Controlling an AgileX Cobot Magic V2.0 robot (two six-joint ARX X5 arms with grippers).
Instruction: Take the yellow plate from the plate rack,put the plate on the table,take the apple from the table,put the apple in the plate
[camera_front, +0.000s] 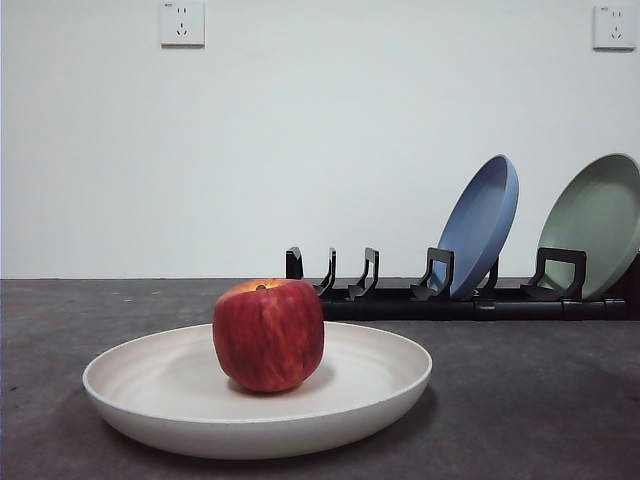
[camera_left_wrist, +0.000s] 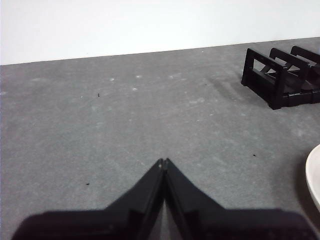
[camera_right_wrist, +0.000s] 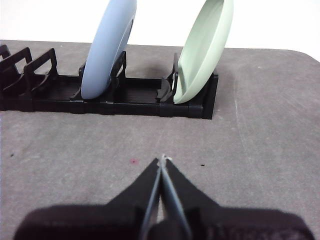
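Note:
The yellow plate (camera_front: 200, 410) lies flat on the dark grey table (camera_front: 540, 400), near and left of centre in the front view. The red apple (camera_front: 268, 333) sits upright in the middle of it. A sliver of the plate's rim (camera_left_wrist: 315, 175) shows in the left wrist view. The black plate rack (camera_front: 450, 298) stands behind at the right; its end (camera_left_wrist: 280, 75) shows in the left wrist view. My left gripper (camera_left_wrist: 163, 161) is shut and empty over bare table, away from the plate. My right gripper (camera_right_wrist: 163, 158) is shut and empty, in front of the rack (camera_right_wrist: 105, 100).
A blue plate (camera_front: 480, 225) and a pale green plate (camera_front: 595, 225) lean in the rack's right-hand slots, also seen as the blue plate (camera_right_wrist: 107, 50) and green plate (camera_right_wrist: 205, 50) in the right wrist view. A white wall with two sockets stands behind the table.

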